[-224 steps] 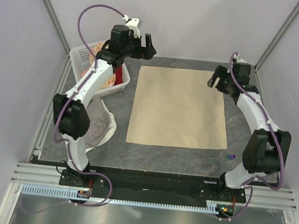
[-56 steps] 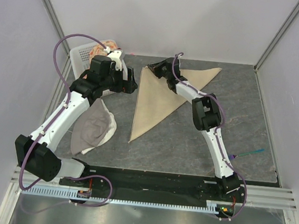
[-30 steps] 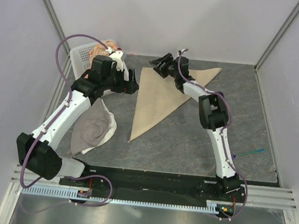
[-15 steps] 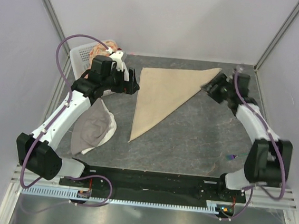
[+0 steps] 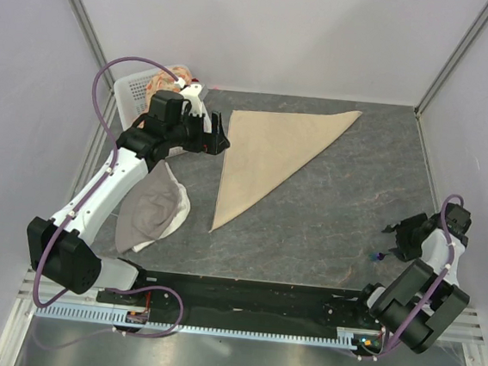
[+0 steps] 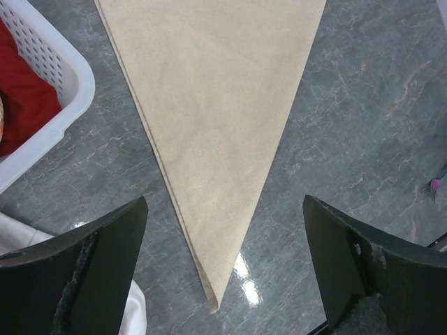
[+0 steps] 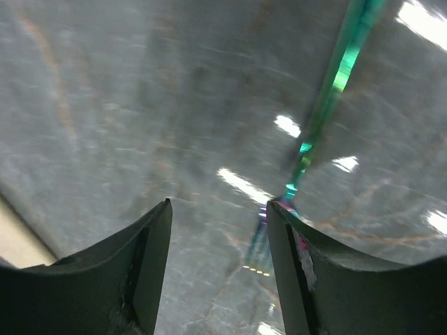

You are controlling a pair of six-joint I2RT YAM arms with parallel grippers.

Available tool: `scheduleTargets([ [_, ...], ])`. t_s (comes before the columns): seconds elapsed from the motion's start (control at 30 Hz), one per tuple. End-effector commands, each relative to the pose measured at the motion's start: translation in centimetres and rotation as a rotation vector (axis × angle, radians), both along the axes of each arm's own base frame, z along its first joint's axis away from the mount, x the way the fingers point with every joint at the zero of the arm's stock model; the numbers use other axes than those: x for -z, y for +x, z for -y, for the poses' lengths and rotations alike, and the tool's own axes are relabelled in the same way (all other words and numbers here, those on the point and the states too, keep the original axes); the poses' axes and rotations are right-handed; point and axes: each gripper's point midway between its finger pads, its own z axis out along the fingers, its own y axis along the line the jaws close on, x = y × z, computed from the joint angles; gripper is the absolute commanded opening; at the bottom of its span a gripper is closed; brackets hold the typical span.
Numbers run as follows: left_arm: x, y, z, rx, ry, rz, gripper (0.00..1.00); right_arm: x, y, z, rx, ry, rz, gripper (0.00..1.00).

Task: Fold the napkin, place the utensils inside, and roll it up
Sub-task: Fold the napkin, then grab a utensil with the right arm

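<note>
The beige napkin (image 5: 264, 155) lies folded into a triangle on the grey table, its long point toward the near edge; it fills the upper middle of the left wrist view (image 6: 216, 118). My left gripper (image 5: 217, 140) hovers open and empty at the napkin's left edge, its jaws wide apart. My right gripper (image 5: 400, 236) is open and empty low over the table at the near right. The fork (image 7: 328, 112), with teal handle and purplish tines, lies flat just beside the right finger (image 7: 300, 279); only its tines (image 5: 380, 256) show from above.
A white basket (image 5: 136, 95) holding orange floral cloth (image 5: 163, 80) stands at the far left, and its corner shows in the left wrist view (image 6: 52, 77). A grey-and-white cloth (image 5: 150, 213) lies crumpled left of the napkin. Frame walls border the table.
The napkin went from a flat square to a folded triangle. My right arm let go at the far side and swung back to the near right over the fork. The left arm moved toward the near side.
</note>
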Motion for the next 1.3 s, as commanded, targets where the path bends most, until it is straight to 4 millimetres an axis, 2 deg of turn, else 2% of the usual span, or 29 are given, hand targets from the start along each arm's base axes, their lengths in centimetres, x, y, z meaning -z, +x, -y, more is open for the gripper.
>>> scheduleTargets([
  [0.0,-0.7,0.1,0.8,0.012,-0.036,0.012,1.00,1.9,-3.1,0.9,0.091,0.006,-0.115,0.65],
  [0.23,-1.0,-0.1,1.1,0.029,-0.054,0.005,1.00,2.5,-4.0,2.2,0.178,-0.044,-0.143,0.65],
  [0.4,-1.1,-0.2,1.1,0.030,-0.055,0.007,1.00,4.2,-4.2,1.8,0.183,-0.018,-0.164,0.62],
  [0.6,-1.7,-0.2,0.9,0.022,-0.056,0.022,1.00,4.7,-3.9,1.7,0.194,-0.012,-0.146,0.56],
  [0.7,-1.8,-0.3,0.9,0.021,-0.056,0.026,1.00,5.2,-3.5,0.8,0.188,0.028,-0.117,0.47],
  [0.83,-2.0,-0.4,0.9,0.021,-0.059,0.031,1.00,6.2,-3.2,-1.0,0.165,0.072,-0.100,0.17],
  [0.9,-2.1,-0.4,0.9,0.022,-0.060,0.033,1.00,6.7,-2.9,-2.0,0.141,0.085,-0.093,0.11],
  [0.93,-2.1,-0.4,0.9,0.022,-0.060,0.036,1.00,6.7,-2.8,-2.4,0.142,0.091,-0.090,0.05],
  [1.03,-2.2,-0.5,0.9,0.022,-0.062,0.036,1.00,6.6,-2.0,-3.2,0.115,0.080,-0.073,0.00],
  [1.13,-2.4,-0.5,0.8,0.020,-0.063,0.040,1.00,6.0,-0.9,-3.8,0.058,0.033,-0.060,0.00],
  [1.23,-2.5,-0.5,0.9,0.021,-0.066,0.044,1.00,4.6,1.3,-4.0,-0.009,-0.037,-0.031,0.00],
  [1.27,-2.6,-0.6,0.8,0.021,-0.067,0.047,1.00,4.3,1.8,-4.6,-0.048,-0.049,-0.026,0.00],
])
